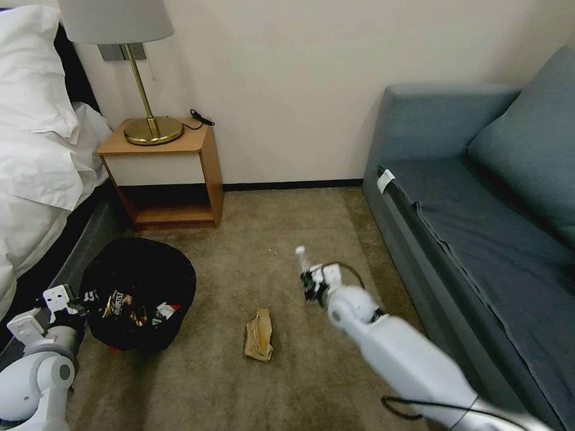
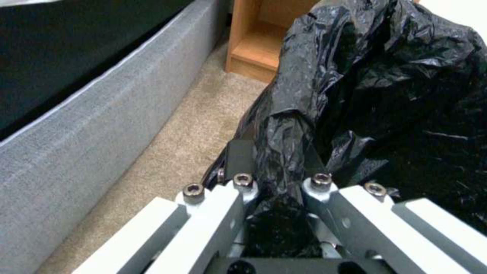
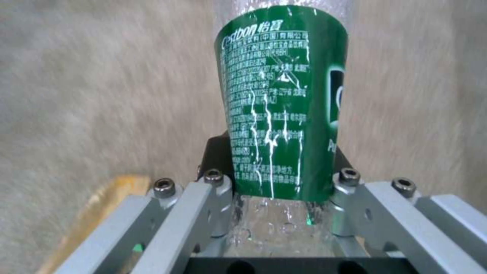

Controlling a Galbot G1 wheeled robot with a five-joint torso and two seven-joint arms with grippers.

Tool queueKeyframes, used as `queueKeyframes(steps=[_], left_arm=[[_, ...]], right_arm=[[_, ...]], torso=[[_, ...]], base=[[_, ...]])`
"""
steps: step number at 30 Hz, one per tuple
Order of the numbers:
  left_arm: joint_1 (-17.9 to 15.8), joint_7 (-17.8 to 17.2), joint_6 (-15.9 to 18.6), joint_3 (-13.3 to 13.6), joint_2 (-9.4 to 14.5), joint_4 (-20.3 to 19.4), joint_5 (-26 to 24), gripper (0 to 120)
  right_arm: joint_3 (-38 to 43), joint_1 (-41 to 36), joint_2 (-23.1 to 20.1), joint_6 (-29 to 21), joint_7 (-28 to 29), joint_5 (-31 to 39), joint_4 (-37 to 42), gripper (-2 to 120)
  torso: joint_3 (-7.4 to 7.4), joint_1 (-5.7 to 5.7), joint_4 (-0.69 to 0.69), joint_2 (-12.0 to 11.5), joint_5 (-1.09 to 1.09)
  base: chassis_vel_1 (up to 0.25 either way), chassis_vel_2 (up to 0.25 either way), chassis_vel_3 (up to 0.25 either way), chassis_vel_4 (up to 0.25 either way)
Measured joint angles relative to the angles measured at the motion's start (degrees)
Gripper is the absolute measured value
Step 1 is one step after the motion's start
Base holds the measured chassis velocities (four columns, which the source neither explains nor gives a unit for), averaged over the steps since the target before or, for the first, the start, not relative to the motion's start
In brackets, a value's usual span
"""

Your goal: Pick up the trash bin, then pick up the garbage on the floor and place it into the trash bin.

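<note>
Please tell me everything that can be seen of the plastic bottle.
The bottle is small, of clear crinkled plastic, with a green label printed in white and a pale cap. The right gripper is shut on its lower body, holding it cap-up above the carpet, between the tan paper and the sofa.

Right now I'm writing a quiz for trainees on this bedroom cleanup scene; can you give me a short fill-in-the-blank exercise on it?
1. The right gripper is shut on the clear bottle with the ____ label.
2. The left gripper pinches the black bag at the rim of the ____.
3. On the carpet between the two grippers lies the crumpled tan ____.
4. The gold lamp stands on the wooden ____.

Missing words: green; trash bin; paper; nightstand
</note>
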Motion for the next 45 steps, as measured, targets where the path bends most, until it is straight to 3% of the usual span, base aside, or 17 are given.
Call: queueKeyframes(steps=[4, 10, 15, 17, 20, 22, 29, 42, 44, 45], left_arm=[[-0.1, -0.1, 0.0, 0.5, -0.8, -0.1, 0.2, 4], [-0.2, -0.1, 0.1, 1.6, -2.2, -0.7, 0.8, 4], [-0.3, -0.3, 0.1, 2.4, -3.1, -1.2, 1.4, 4], [-0.3, -0.3, 0.2, 2.7, -3.5, -1.3, 1.8, 4], [-0.3, -0.3, 0.2, 2.8, -3.6, -1.3, 1.9, 4], [-0.4, -0.3, 0.2, 2.9, -3.8, -1.3, 2.0, 4], [-0.7, -0.2, 0.1, 2.5, -3.4, -0.5, 1.9, 4], [-1.7, -0.1, 0.0, 3.0, -3.5, 0.5, 1.8, 4], [-1.8, 0.0, 0.0, 3.1, -3.5, 0.6, 1.8, 4], [-1.9, 0.0, 0.0, 3.2, -3.5, 0.7, 1.8, 4]], right_arm=[[-2.9, 4.3, -3.3, 0.6, -1.0, 5.4, 6.5, 21], [-6.8, 9.1, -2.4, 0.6, -1.2, 11.0, 11.1, 21], [-11.1, 13.7, 4.1, 1.7, -1.1, 13.9, 9.7, 21], [-13.8, 16.6, 9.3, 2.9, -1.0, 15.2, 7.2, 21], [-14.9, 17.6, 11.3, 3.3, -0.9, 15.4, 5.9, 21], [-17.7, 19.4, 15.6, 4.2, -0.9, 15.5, 1.8, 21], [-22.3, 19.4, 21.3, 5.6, -0.7, 13.8, -4.9, 20], [-26.8, 16.7, 23.8, 7.0, -0.3, 11.7, -7.0, 20], [-26.8, 16.5, 23.7, 7.0, -0.1, 11.5, -7.0, 23], [-26.9, 16.2, 23.6, 7.0, 0.0, 11.4, -7.0, 29]], torso=[[0.0, 0.0, 0.01, 0.0, 0.0], [-0.01, 0.0, 0.01, 0.0, 0.0], [0.0, 0.0, 0.01, 0.0, 0.0], [-0.01, 0.0, 0.03, 0.0, -0.02], [0.0, 0.0, 0.04, 0.0, -0.02], [-0.01, 0.0, 0.03, 0.0, -0.02], [0.0, 0.0, 0.02, 0.0, -0.02], [0.0, 0.0, 0.01, 0.0, -0.01], [0.0, 0.0, 0.01, 0.0, -0.01], [0.0, 0.0, 0.01, 0.0, -0.01]], base=[[0.0, 0.0, 0.0, 0.0], [0.0, 0.0, 0.0, 0.0], [0.0, 0.0, 0.0, 0.0], [0.0, 0.0, 0.0, 0.0], [0.0, 0.0, 0.0, 0.0], [0.0, 0.0, 0.0, 0.0], [0.0, 0.0, 0.0, 0.0], [0.0, 0.0, 0.0, 0.0], [0.0, 0.0, 0.0, 0.0], [0.0, 0.0, 0.0, 0.0]])
